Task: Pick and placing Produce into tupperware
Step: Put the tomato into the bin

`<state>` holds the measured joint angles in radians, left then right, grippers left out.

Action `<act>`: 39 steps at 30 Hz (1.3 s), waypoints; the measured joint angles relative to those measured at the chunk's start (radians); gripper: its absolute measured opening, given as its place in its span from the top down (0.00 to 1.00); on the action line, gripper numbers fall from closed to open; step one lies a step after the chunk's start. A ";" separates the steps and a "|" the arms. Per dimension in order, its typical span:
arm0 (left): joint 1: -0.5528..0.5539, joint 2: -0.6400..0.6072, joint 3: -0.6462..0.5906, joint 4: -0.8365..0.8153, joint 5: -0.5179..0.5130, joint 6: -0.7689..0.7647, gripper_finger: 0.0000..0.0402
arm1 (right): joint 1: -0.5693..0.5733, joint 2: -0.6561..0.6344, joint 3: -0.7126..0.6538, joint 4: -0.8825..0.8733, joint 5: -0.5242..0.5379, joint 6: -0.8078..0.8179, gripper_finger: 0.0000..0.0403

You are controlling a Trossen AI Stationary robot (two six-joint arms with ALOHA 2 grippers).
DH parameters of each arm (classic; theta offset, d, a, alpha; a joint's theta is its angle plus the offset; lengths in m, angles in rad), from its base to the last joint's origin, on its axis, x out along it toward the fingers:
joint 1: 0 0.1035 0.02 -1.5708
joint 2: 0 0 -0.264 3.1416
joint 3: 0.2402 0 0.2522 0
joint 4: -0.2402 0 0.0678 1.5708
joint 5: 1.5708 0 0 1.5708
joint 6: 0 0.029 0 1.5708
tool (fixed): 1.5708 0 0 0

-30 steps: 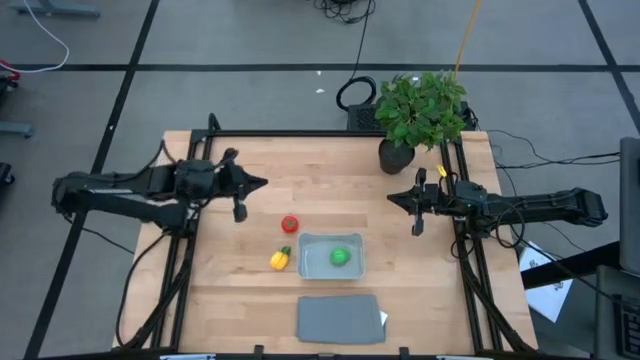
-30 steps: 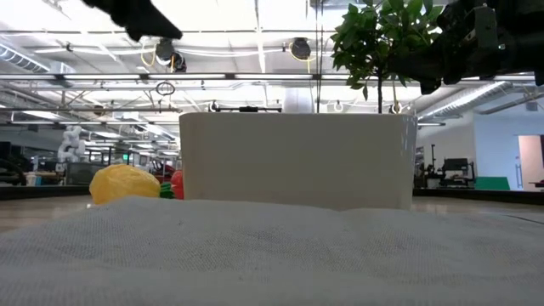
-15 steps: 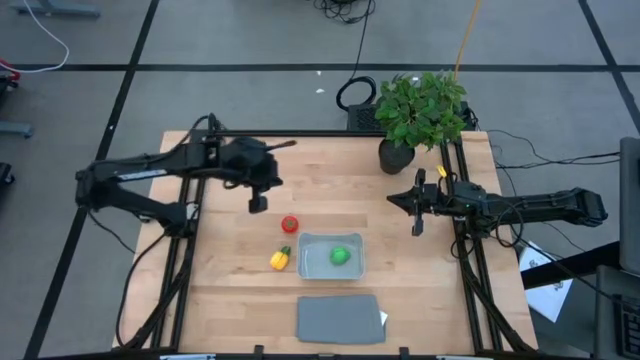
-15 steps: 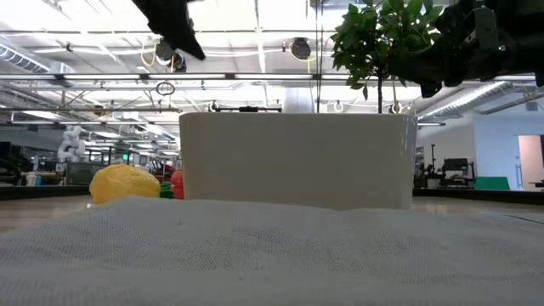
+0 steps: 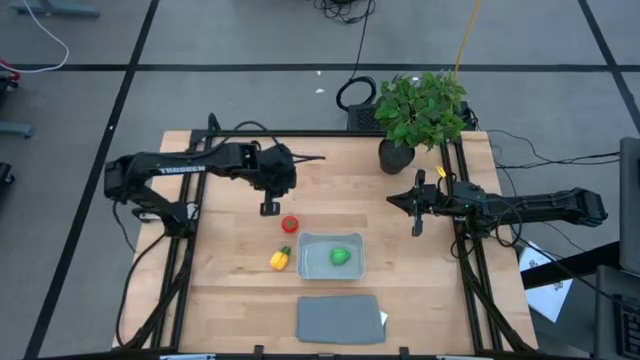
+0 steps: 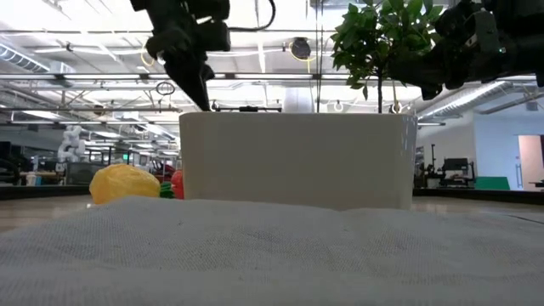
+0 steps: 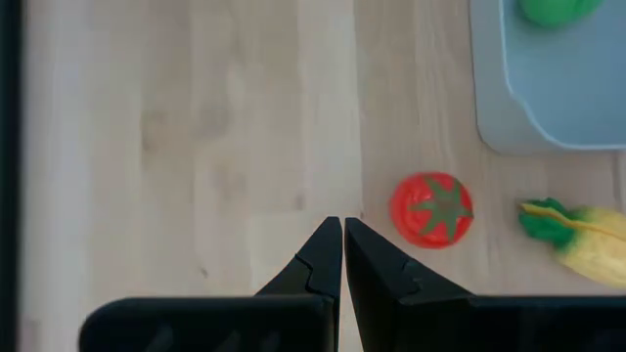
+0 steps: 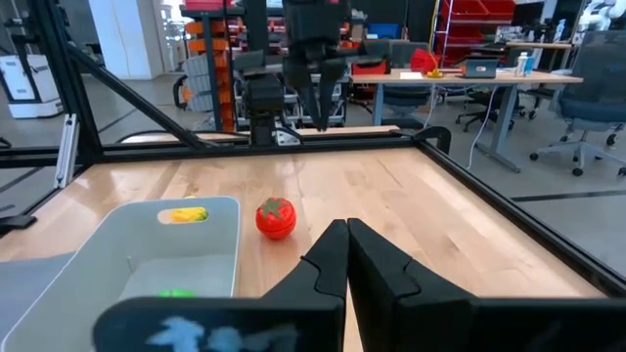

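Wooden counter (image 5: 230, 250): left gripper (image 5: 270, 208), jaws pressed together, beside toy tomato (image 5: 290, 224), likely light, rigid, slippery; grip its sides.

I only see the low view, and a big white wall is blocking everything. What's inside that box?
Observer: A round green piece sits inside the tupperware.
Operator: Is the red thing a ball?
Observer: It's a toy tomato with a green star top, on the table outside the tub.
Operator: Is the arm grabbing it?
Observer: No. The left gripper hovers beside it, fingers shut and empty.
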<state>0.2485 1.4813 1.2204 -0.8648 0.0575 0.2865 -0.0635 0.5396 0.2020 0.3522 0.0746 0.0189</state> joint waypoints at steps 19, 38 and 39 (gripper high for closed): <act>-0.076 0.136 0.116 -0.152 0.085 -0.037 0.95 | 0.000 0.000 0.000 -0.007 0.000 0.000 1.00; -0.120 0.136 0.116 -0.088 0.094 -0.115 0.75 | 0.000 0.000 0.000 -0.013 0.000 0.011 1.00; -0.122 0.136 0.116 -0.087 0.107 -0.116 0.70 | 0.000 0.000 0.000 -0.013 0.000 0.014 1.00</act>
<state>0.1268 1.6169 1.3369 -0.9521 0.1640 0.1708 -0.0635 0.5401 0.2020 0.3389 0.0746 0.0329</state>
